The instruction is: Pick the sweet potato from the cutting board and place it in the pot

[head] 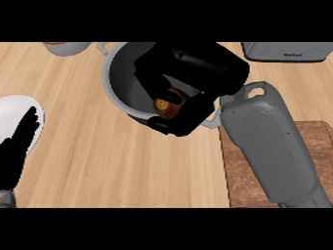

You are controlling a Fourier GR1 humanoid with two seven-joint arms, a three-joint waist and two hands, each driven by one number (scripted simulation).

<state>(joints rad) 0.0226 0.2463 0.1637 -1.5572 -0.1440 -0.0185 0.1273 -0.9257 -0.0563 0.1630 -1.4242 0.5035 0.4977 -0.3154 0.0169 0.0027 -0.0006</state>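
Note:
My right hand (192, 73) hangs over the grey pot (113, 83) at the top middle, fingers curled round the brown sweet potato (170, 102), of which only a small part shows between the fingers. The hand covers most of the pot's inside. The wooden cutting board (320, 161) lies at the right, partly under my right forearm. My left hand (9, 151) rests open at the lower left, fingers up, in front of a white plate.
A white plate (3, 114) lies at the left edge. A pale cup or bowl (66, 47) sits at the top left, and a grey appliance (291, 51) at the top right. Bare wooden counter (126, 161) fills the middle.

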